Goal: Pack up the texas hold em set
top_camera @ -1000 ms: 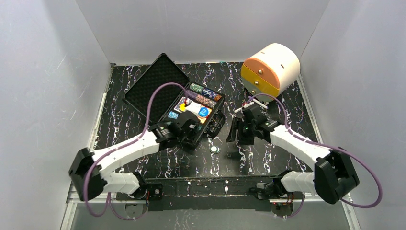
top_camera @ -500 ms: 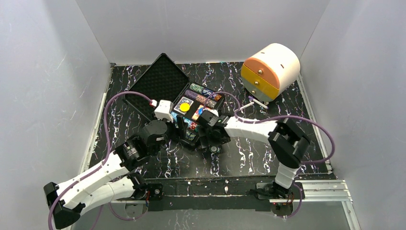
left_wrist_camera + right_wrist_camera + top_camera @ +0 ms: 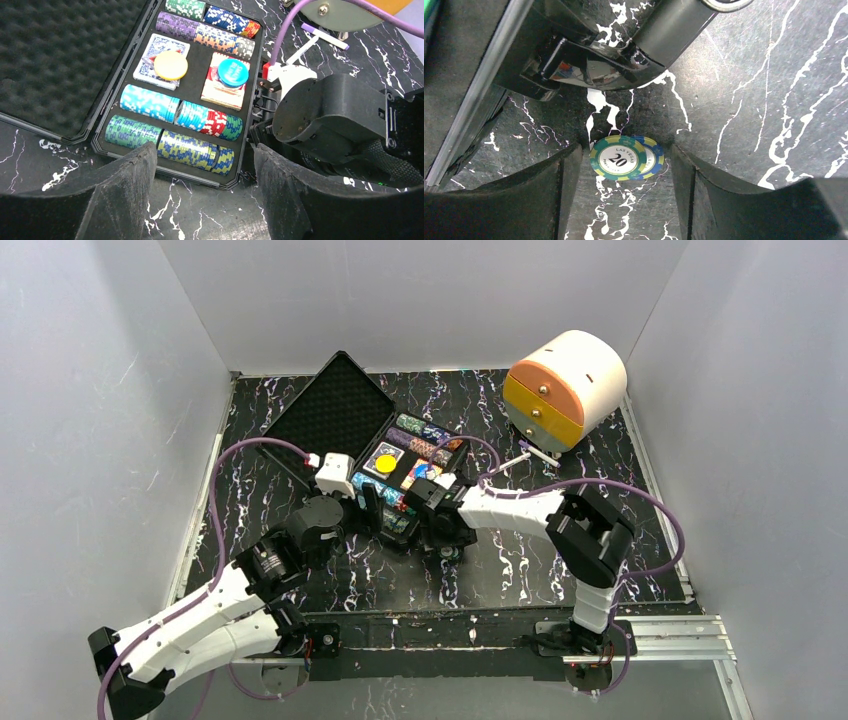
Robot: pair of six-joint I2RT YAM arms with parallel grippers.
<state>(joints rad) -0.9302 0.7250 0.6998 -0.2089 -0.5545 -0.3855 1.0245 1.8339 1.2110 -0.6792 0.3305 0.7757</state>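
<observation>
**Item: loose chips, Texas hold 'em set. Step in hand: pick-up from the worktop.**

- Green "20" chip (image 3: pixel 618 158): lies flat on the black marbled worktop (image 3: pixel 749 100), low in the right wrist view. It overlaps a blue chip (image 3: pixel 656 159), which shows only as a crescent at its right edge.
- Chip case (image 3: pixel 197 87): open at frame centre in the left wrist view, foam-lined lid (image 3: pixel 60 60) laid back at upper left. The tray holds rows of chips (image 3: pixel 150 102), a blue-backed deck (image 3: pixel 162 55) under a yellow disc (image 3: pixel 170 65), and a red-backed deck (image 3: pixel 222 92) under a blue disc (image 3: pixel 233 73).
- Right end effector (image 3: pixel 625 172): jaws spread and holding nothing, with one finger on each side of the two loose chips. No contact is visible. The case's edge hardware (image 3: pixel 574 65) sits just beyond.
- Left end effector (image 3: pixel 202 170): jaws apart and empty, poised over the near edge of the case, close to the right arm.
- Elsewhere: an orange-fronted round drawer unit (image 3: pixel 565 385) at upper right, with a marker pen (image 3: pixel 535 453) just below it.

**Handling note (judgement):** the chips are thin and flat, so the fingertips probably need to reach the worktop before closing. Centre on the green chip and close slowly, because the overlapped pair may slide or split. Lift straight up, clear of the case edge, and keep the left arm back. Which row has room cannot be told.
</observation>
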